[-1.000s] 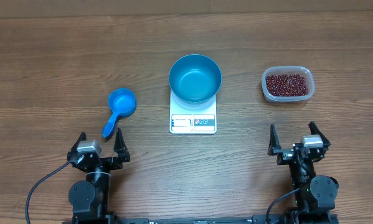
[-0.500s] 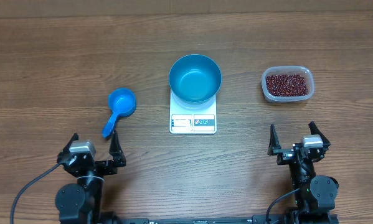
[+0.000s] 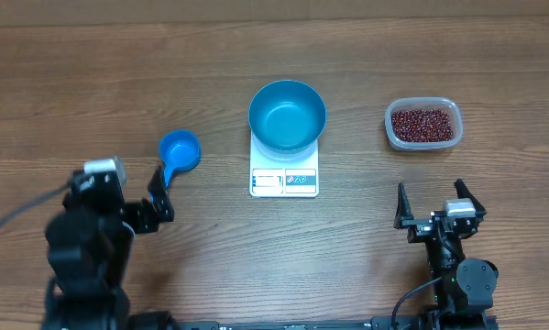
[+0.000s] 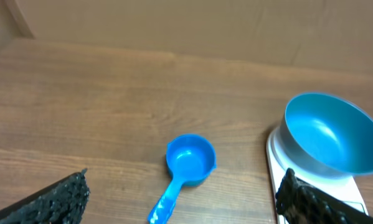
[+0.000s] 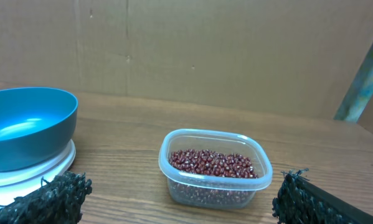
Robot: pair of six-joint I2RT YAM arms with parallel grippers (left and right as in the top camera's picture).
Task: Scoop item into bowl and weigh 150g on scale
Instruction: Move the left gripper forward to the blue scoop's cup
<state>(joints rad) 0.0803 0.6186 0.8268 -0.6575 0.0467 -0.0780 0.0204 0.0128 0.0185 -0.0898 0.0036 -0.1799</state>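
Note:
The blue bowl point(image 3: 287, 115) stands empty on the white scale point(image 3: 284, 181) at the table's middle. The red-brown beans point(image 3: 423, 125) fill a clear tub point(image 3: 389, 119) at the right. A small blue scoop point(image 3: 178, 151) lies left of the scale, its handle toward me. My left gripper point(image 3: 116, 183) is open high above the table; in the left wrist view the scoop point(image 4: 189, 158) lies ahead between my spread fingers, with the bowl point(image 4: 332, 134) at the right. My right gripper point(image 3: 431, 191) is open, short of the tub; the beans point(image 5: 211, 163) sit straight ahead of it.
Bare wooden table surrounds everything. A cardboard wall stands behind the table in both wrist views. The scale point(image 5: 43, 168) and the bowl point(image 5: 24, 127) show at the left of the right wrist view.
My left arm has lifted and swung left and forward, bringing its open gripper higher above the table. The right arm has not moved.

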